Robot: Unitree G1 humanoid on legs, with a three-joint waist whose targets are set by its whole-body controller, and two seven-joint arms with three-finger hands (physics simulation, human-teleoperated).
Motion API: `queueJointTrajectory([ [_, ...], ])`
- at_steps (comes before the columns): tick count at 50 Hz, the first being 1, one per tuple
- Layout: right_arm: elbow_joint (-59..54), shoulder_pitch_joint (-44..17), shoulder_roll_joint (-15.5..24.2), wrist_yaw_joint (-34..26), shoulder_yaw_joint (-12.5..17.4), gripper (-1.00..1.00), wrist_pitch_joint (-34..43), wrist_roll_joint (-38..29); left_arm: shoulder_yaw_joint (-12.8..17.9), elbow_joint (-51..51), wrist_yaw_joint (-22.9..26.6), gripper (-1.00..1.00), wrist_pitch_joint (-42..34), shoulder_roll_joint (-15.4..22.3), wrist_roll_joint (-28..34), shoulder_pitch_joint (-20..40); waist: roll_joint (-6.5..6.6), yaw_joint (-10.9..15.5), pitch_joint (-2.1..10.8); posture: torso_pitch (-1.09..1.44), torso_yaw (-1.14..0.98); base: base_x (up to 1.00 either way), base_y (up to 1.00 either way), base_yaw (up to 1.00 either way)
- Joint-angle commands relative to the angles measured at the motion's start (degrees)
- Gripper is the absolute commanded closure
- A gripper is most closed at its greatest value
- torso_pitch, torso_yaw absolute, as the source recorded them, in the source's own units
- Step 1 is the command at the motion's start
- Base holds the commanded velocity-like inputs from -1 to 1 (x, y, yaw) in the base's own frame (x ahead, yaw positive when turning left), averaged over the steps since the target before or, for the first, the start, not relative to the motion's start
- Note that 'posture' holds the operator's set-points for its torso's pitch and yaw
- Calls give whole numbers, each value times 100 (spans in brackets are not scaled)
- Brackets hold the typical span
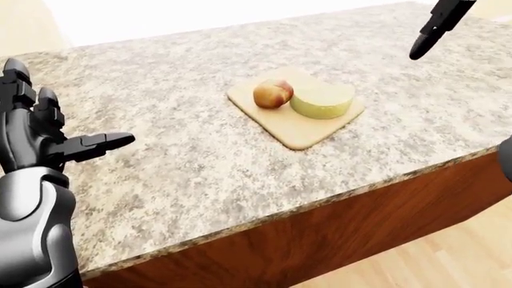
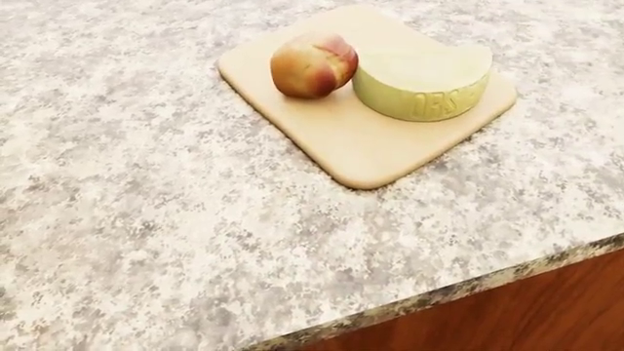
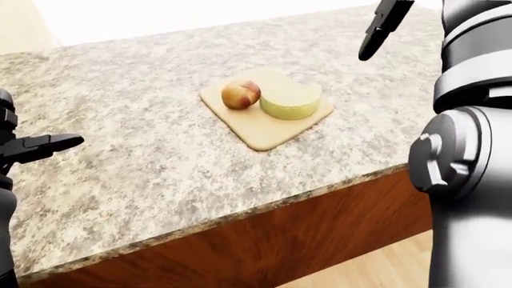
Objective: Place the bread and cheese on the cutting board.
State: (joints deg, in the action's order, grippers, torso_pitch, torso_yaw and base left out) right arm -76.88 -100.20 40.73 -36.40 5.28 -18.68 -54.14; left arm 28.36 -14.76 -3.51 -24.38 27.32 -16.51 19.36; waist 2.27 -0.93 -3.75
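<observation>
A tan cutting board [image 2: 375, 150] lies on the speckled granite counter [image 2: 146, 219]. On it rest a reddish-brown bread roll [image 2: 312, 66] and a pale green cheese wheel with a notch cut out [image 2: 421, 82], touching each other. My right hand [image 1: 430, 33] hangs above and to the right of the board in the eye views; only one straight dark finger [image 3: 381, 29] shows, holding nothing. At the left edge of the left-eye view my left hand [image 1: 64, 114] is raised over the counter with its fingers spread and empty. Neither hand shows in the head view.
The counter's edge [image 2: 459, 289] runs along the bottom right, with a dark wood cabinet face [image 1: 320, 240] and light wood floor [image 1: 432, 264] below. My right forearm [image 3: 472, 162] fills the right side of the right-eye view.
</observation>
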Motion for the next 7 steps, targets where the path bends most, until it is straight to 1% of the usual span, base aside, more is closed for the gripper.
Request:
queueJointTrajectory([
  [1, 243, -255, 103, 53, 33, -100, -48, 99, 77, -195, -7, -100, 159, 110, 8, 128, -8, 0, 163, 0, 0, 0, 0, 0],
  [7, 319, -282, 278, -159, 17, -100, -80, 145, 60, -199, -10, -100, 135, 123, 13, 163, -12, -1, 151, 0, 0, 0, 0, 0],
])
